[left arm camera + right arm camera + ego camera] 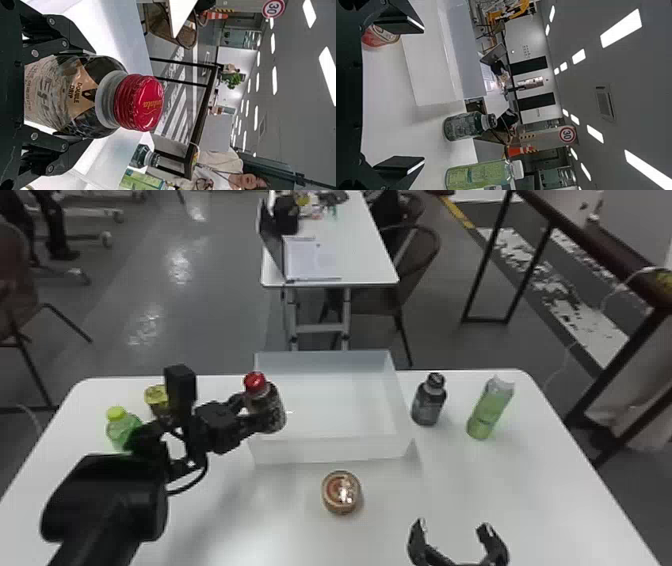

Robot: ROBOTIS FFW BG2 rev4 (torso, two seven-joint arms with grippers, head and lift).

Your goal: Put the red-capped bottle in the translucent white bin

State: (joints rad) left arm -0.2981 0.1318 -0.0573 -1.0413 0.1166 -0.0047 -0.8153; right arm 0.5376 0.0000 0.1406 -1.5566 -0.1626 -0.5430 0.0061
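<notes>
Above the smooth white table (pixel 525 490), clasping the red-capped dark plastic bottle (pixel 266 407) (cap up) between fingers of the nearer, black left gripper (pixel 94 95), beside the translucent white bin's (pixel 330 450) left wall; probably needs easing rightward, inside.

On the red-capped bottle (pixel 61 97), the tan label (pixel 81 93) read "DOUBLE DRIP" in dark capitals; larger characters farther down its side were too unclear to read; the red cap (pixel 138 103) bore a line of gold script, only partly legible; a round sign (pixel 567 134) with a red ring showed the number "30" in both wrist views; the green bottle (pixel 478 175) and the dark bottle (pixel 464 126) had print too small to make out; lettering on the papers (pixel 311 260) was likewise unreadable.
</notes>
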